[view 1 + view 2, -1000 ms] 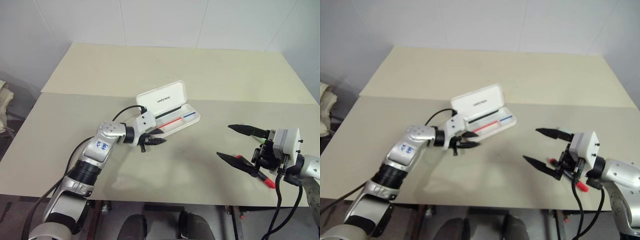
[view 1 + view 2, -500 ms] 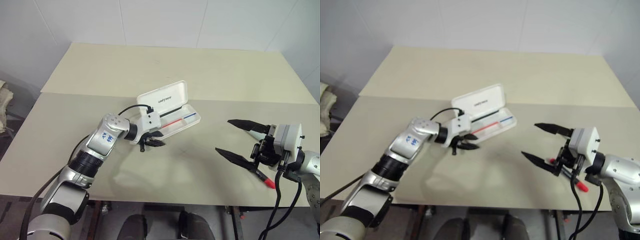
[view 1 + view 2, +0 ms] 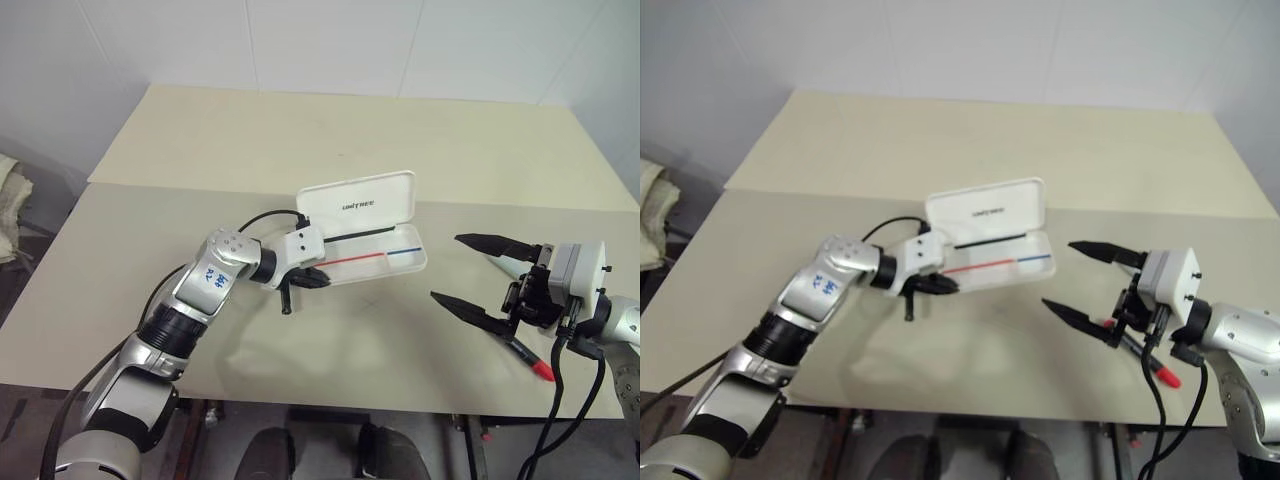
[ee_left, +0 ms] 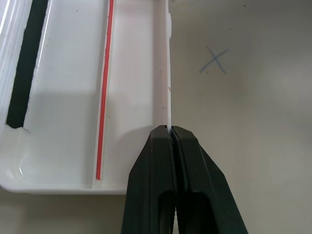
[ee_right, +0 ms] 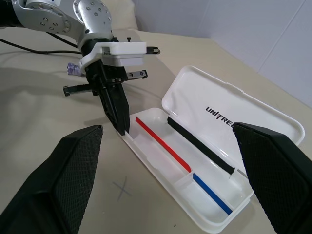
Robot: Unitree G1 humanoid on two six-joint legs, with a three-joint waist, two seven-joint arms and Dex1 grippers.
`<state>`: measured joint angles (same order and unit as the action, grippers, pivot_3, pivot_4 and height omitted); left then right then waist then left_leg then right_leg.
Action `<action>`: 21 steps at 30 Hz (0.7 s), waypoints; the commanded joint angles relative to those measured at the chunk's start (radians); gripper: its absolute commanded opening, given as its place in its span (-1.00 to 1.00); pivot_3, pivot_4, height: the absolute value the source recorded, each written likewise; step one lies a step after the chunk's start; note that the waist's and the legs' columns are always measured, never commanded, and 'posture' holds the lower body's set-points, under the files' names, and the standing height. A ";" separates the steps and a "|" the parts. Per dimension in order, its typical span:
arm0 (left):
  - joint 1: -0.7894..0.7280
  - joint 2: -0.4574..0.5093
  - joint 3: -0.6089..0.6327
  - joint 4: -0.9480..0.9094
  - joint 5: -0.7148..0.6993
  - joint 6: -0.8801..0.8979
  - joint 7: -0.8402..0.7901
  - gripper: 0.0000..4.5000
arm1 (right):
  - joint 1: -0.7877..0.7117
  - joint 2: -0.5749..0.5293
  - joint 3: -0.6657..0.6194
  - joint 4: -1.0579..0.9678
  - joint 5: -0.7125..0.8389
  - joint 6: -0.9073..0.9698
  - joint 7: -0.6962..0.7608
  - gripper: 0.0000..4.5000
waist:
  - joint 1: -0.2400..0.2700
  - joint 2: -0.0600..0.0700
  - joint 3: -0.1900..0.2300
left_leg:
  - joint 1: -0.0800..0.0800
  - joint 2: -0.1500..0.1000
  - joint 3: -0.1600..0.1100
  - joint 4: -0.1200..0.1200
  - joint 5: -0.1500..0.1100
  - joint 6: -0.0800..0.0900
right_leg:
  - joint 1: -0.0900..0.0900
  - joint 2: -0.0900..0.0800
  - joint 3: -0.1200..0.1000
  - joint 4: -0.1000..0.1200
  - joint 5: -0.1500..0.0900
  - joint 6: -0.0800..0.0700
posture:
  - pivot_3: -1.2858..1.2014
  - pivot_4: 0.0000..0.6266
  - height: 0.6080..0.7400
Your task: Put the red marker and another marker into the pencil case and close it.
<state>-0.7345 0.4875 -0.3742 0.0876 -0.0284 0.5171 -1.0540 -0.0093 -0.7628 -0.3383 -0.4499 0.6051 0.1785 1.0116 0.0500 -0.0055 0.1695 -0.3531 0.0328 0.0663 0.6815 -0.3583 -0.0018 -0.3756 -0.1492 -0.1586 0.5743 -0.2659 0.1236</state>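
Note:
The white pencil case (image 3: 372, 262) lies open on the table with its lid (image 3: 360, 203) standing up. Red and blue stripes run along the tray inside. My left gripper (image 3: 314, 278) is shut on the thin front rim (image 4: 169, 105) at the case's left end. My right gripper (image 3: 464, 271) hangs open to the right of the case, apart from it, with nothing between its fingers. The red marker (image 3: 533, 362) lies on the table under the right hand, its red tip near the front edge. The other marker is partly hidden.
A small pale purple object (image 5: 73, 69) lies on the table behind my left arm. A pen-drawn cross (image 4: 214, 61) marks the table just in front of the case. A seam in the table (image 3: 200, 185) runs behind the case.
My left gripper has closed on the case's front rim. The case has swung, its right end moving toward my right gripper. The right gripper stays open in place.

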 commanded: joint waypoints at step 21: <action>-0.002 0.004 -0.085 -0.202 -0.050 0.135 -0.143 -0.41 | 0.057 -0.013 -0.056 -0.059 0.042 0.024 -0.001 1.00 | 0.001 0.000 0.000 | 0.000 0.000 0.000 0.000 0.000 0.000 | 0.000 0.000 0.000 0.000 0.000 0.000 | 0.03 -0.52 1.00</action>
<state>-0.7341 0.5009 -0.4565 -0.0711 -0.0590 0.6291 -1.2064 0.0493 -0.7643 -0.3593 -0.4720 0.6239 0.2021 1.0176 0.0512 -0.0055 0.1695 -0.3535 0.0326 0.0665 0.6820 -0.3583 -0.0016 -0.3758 -0.1493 -0.1581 0.5744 -0.2659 0.1235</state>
